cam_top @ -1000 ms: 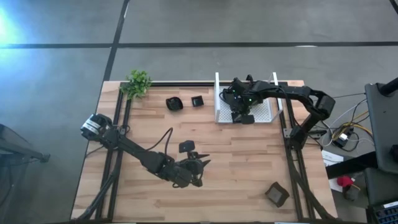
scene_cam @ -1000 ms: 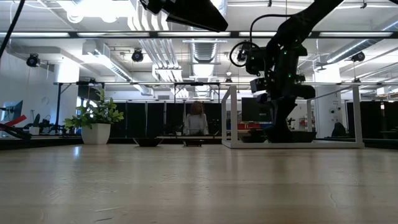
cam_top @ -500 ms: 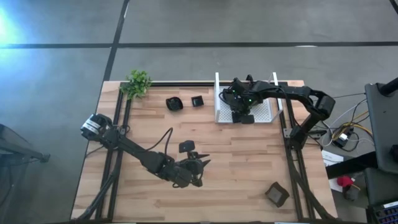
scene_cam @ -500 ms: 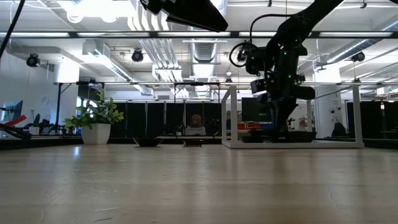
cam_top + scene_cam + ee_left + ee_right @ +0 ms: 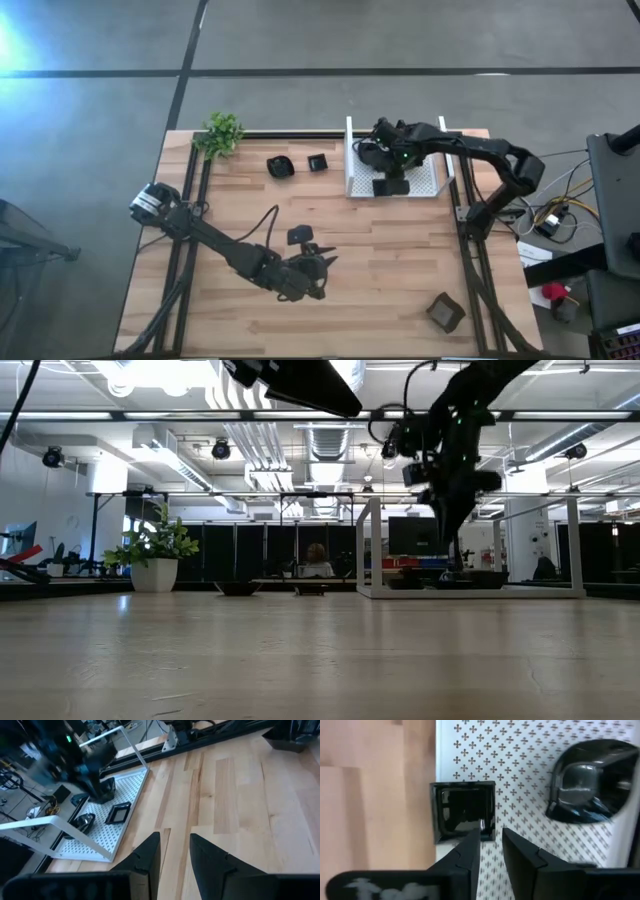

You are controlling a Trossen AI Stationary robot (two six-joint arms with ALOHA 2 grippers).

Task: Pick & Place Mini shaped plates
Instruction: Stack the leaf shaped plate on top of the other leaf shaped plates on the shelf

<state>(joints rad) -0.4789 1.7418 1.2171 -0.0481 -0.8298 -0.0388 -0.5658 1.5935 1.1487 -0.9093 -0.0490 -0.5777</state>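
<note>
Small glossy black mini shaped plates lie about. A square plate (image 5: 462, 812) and a rounded one (image 5: 590, 780) rest flat on the perforated floor of the white tray (image 5: 352, 160) at the far right. My right gripper (image 5: 490, 845) hangs open just above the square plate, pointing down and touching nothing. Two more plates (image 5: 280, 166) (image 5: 318, 162) sit left of the tray. My left gripper (image 5: 312, 268) waits open over bare wood.
A potted plant (image 5: 222, 133) stands at the far left corner. A brownish dish (image 5: 445, 312) sits near the front right edge. The tray's upright white walls (image 5: 125, 740) flank my right gripper. Bare wood lies between the tray and my left gripper.
My right gripper has risen straight up from the tray floor and come away from the square plate, which stays lying flat near the tray's near edge.
</note>
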